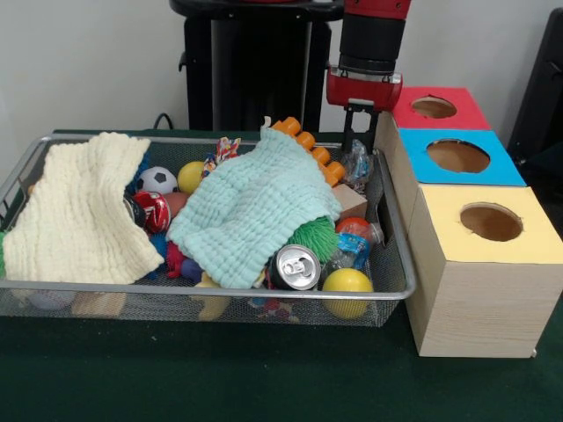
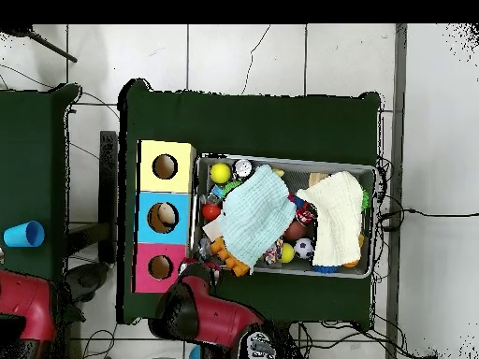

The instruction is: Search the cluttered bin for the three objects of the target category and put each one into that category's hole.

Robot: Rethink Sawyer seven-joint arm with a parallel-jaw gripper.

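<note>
The wire mesh bin (image 1: 220, 290) is full of clutter; it also shows in the overhead view (image 2: 290, 161). One clear wrinkly bottle (image 1: 358, 167) stands in the bin's far right corner, against the boxes. My gripper (image 1: 361, 132) hangs straight above it, open, with its fingers around the bottle's top. A second clear bottle with a blue-and-white label (image 1: 354, 249) lies by the right wall, lower down. A third bottle is hidden. The round hole of the blue-topped box (image 1: 457, 156) is to the right of the gripper in the front view. In the overhead view the gripper (image 2: 202, 265) sits at the bin corner beside the boxes.
A mint cloth (image 1: 255, 207) and a cream cloth (image 1: 84, 211) cover much of the bin. A silver can (image 1: 295, 266), a yellow ball (image 1: 347, 283) and an orange toy (image 1: 312, 149) lie around. The red-topped box (image 1: 440, 110) and the yellow-topped box (image 1: 488, 224) flank the blue one.
</note>
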